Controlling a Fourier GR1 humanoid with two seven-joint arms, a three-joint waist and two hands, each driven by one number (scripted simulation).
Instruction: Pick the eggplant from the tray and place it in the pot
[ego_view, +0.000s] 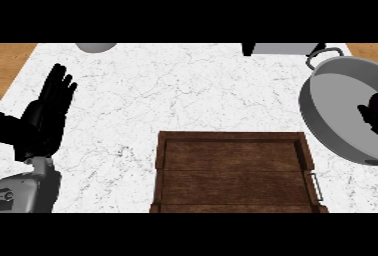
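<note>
Right hand mostly cut off over the pot

No eggplant shows; whether those fingers clamp anything, I cannot tell. Left hand rests, fingers straight, beside the wooden tray.

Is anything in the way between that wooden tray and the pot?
Nothing visible does. Only bare marble counter lies between the tray and the pot. No eggplant shows in the tray; a black shape, probably the right robot hand, is over the pot.

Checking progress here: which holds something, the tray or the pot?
The grey pot at the right: a dark shape shows inside it, cut by the view's edge; what it is cannot be told. The brown wooden tray shows only bare boards.
</note>
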